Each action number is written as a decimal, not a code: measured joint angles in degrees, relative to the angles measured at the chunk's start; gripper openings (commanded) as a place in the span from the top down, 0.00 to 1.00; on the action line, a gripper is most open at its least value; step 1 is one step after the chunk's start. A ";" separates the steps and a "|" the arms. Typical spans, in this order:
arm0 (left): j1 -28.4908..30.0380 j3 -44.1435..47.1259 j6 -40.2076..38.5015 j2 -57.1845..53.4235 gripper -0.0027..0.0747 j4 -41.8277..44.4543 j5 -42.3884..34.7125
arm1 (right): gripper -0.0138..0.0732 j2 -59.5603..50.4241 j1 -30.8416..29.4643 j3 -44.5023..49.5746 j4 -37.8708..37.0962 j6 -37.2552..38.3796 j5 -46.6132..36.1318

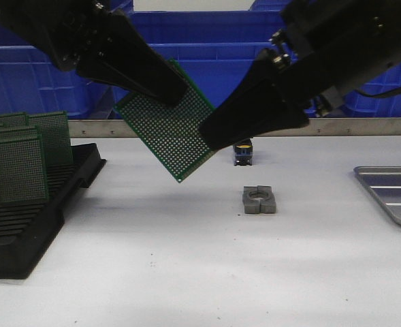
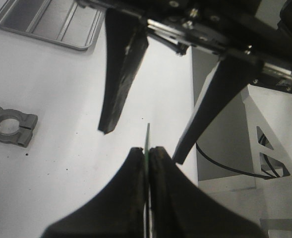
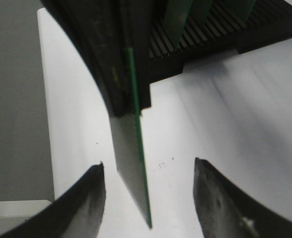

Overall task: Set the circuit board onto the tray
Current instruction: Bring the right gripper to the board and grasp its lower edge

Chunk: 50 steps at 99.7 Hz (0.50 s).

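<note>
Above the white table point(image 1: 186, 272), your left gripper point(image 2: 147, 154) is clamped on the green circuit board point(image 1: 166, 126), holding it tilted in mid-air. Your right gripper point(image 3: 148, 171) stands spread wide around the board's other edge, touching nothing, and the tray point(image 1: 391, 194) lies well apart at the table's right edge.

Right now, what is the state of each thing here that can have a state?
circuit board: in the air, tilted, held at its upper edge
left gripper: shut on the circuit board
right gripper: open, fingers on both sides of the board
tray: bare
black rack: holds upright boards
</note>
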 measured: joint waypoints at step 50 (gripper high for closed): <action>0.00 -0.09 0.58 0.00 0.71 0.10 0.51 | 0.92 5.93 0.63 -4.25 0.21 -0.26 8.28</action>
